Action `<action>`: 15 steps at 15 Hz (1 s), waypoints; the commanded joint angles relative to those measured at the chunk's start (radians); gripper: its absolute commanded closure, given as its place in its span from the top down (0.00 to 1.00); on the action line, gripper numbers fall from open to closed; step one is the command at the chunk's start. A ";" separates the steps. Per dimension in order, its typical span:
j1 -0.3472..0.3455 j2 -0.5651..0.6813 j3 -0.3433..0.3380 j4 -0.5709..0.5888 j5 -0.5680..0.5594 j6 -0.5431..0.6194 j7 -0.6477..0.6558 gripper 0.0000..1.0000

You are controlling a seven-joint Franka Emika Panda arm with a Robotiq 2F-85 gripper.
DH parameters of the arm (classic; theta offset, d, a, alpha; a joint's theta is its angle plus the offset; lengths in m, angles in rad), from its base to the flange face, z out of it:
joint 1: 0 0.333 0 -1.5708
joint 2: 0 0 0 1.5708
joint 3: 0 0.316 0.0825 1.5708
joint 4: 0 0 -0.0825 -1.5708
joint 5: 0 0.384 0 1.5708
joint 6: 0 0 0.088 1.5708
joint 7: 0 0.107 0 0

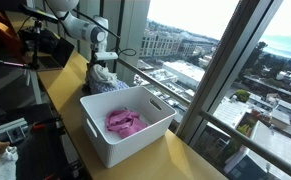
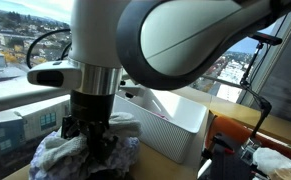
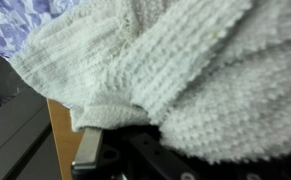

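My gripper reaches straight down into a pile of cloths at the far end of the wooden table, next to the window. Seen closer in an exterior view, the gripper is sunk into the cloth pile. A white knitted towel fills the wrist view, bunched right against the black gripper, which is shut on it. The fingertips are hidden in the towel. A lavender cloth lies beside the towel.
A white plastic bin stands just in front of the pile, with a pink cloth inside. In an exterior view the bin is beside the arm. Window glass and frame run along the table's far side. Cables and equipment sit at the other side.
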 commanded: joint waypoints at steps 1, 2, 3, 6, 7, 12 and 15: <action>0.019 -0.139 0.000 0.026 0.006 -0.111 -0.033 0.00; 0.022 -0.169 -0.004 0.044 0.004 -0.139 -0.041 0.00; 0.022 -0.197 -0.008 0.064 0.004 -0.167 -0.052 0.00; 0.017 -0.259 -0.029 0.132 -0.004 -0.240 -0.086 0.00; 0.012 -0.278 -0.038 0.156 -0.006 -0.261 -0.099 0.00; -0.026 -0.336 -0.094 0.300 -0.010 -0.354 -0.162 0.00; -0.066 -0.376 -0.120 0.370 -0.018 -0.382 -0.184 0.00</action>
